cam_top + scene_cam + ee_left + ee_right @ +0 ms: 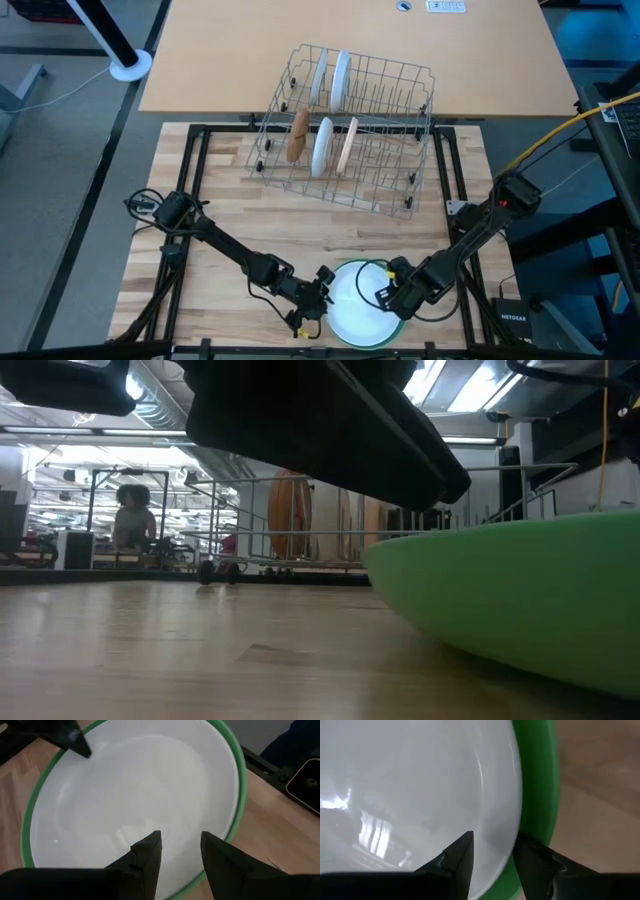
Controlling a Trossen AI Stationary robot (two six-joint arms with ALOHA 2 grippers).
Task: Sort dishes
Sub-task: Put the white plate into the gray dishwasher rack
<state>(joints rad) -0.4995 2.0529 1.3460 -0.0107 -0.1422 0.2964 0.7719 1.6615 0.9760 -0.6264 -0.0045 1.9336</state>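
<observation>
A large white plate lies on a light green plate near the table's front edge; the green one also shows in the low view (520,600). My left gripper (320,292) is at the white plate's left rim and my right gripper (392,288) at its right rim, each part open. Two white plates (330,78) stand on edge in the far row of the grey wire rack (400,110). A brown plate (298,135), a white one (322,146) and a tan one (347,146) stand in the near row. My left gripper is part open at the white plate's left rim (196,879), one finger (147,857) over the white inside and one (225,865) outside. It comes from the table's left, slanting down. My right gripper is part open around the white plate's right rim (514,845), one finger (460,857) inside and one (537,865) over the green plate. It comes from the table's right, slanting down. Whether the plate is clear of the table, I cannot tell.
The rack stands across the far edge of the wooden board (200,230), partly on the tan desk (250,60) behind. Black frame rails (200,150) run along the board's sides. A person (132,520) sits in the room beyond the table.
</observation>
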